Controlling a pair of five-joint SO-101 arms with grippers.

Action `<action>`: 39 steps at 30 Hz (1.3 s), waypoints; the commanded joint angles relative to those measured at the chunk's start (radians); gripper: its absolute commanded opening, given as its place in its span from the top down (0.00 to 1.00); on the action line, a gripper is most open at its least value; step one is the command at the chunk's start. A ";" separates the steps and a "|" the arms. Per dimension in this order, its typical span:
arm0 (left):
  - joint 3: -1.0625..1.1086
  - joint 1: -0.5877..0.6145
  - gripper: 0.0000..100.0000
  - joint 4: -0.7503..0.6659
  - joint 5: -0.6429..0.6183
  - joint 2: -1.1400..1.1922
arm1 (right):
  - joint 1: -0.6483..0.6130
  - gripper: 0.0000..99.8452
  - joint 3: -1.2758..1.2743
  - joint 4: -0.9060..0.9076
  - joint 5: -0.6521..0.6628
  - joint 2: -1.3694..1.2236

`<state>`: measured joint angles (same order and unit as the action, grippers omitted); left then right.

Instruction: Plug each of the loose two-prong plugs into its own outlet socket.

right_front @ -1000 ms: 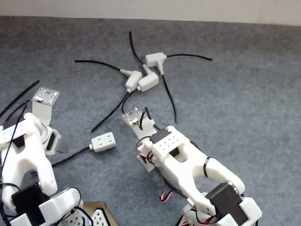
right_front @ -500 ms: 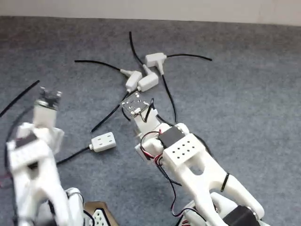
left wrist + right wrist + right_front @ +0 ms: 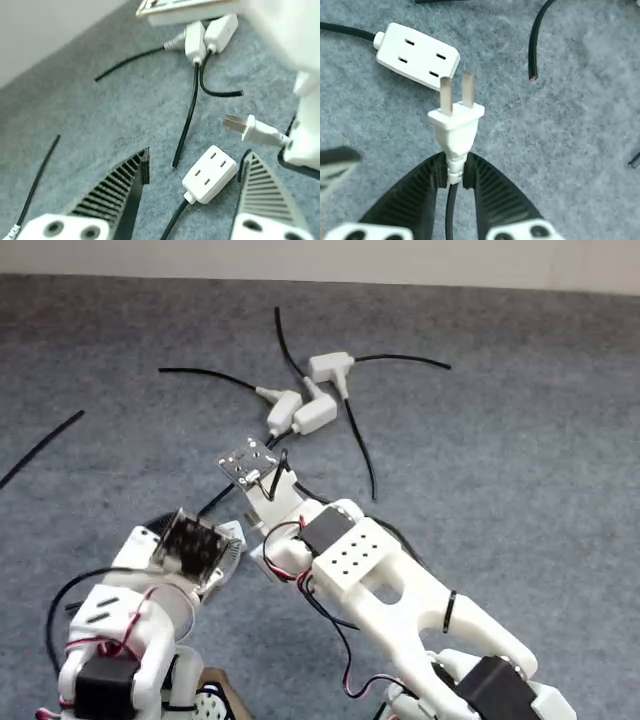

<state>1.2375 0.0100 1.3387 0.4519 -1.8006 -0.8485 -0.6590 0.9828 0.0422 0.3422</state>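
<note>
A white two-prong plug [image 3: 456, 122] sticks out of my right gripper [image 3: 454, 172], which is shut on the plug's neck where the cord begins. Its prongs point at a white outlet block [image 3: 417, 56] lying flat on the grey carpet a short way ahead. My left gripper [image 3: 197, 157] is open and hangs over that same outlet block [image 3: 210, 173], one finger on each side, with the held plug [image 3: 252, 129] just beside it. From above, the left gripper [image 3: 205, 545] covers most of the outlet block [image 3: 232, 530], and the right arm [image 3: 350, 560] comes in from the lower right.
Three more white plug or socket bodies [image 3: 315, 412] with black cords lie bunched at the back of the carpet. A loose black cord [image 3: 40, 445] lies at the far left. A cut cord end [image 3: 532, 50] is near the held plug.
The left arm has swung in from the far left and now hovers over the outlet block. The right arm has carried the plug leftward, closer to the block.
</note>
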 commanded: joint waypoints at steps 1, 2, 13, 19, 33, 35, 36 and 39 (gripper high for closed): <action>-0.025 -0.013 0.71 0.000 0.009 -0.005 | 0.007 0.99 0.048 -0.012 -0.014 0.001; -0.019 -0.015 0.71 -0.014 0.009 -0.005 | 0.005 0.99 0.044 -0.012 -0.014 0.004; 0.090 -0.010 0.71 -0.175 0.015 -0.005 | 0.079 0.99 0.012 -0.059 -0.180 0.002; 0.168 -0.007 0.71 -0.427 -0.037 0.002 | 0.122 0.99 -0.219 -0.278 -0.301 0.125; 0.315 -0.016 0.71 -0.660 -0.043 0.004 | -0.177 0.99 -0.380 -0.429 -0.173 0.325; 0.326 -0.016 0.71 -0.660 -0.043 0.004 | -0.189 0.99 -0.380 -0.429 -0.170 0.325; 0.335 -0.016 0.71 -0.660 -0.043 0.004 | -0.189 0.99 -0.378 -0.429 -0.170 0.325; 0.378 -0.015 0.71 -0.660 -0.043 0.004 | -0.168 0.99 -0.378 -0.429 -0.170 0.326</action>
<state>1.6011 0.0069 0.6989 0.4135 -1.7990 -1.0249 -1.0441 0.5731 -0.1419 0.6322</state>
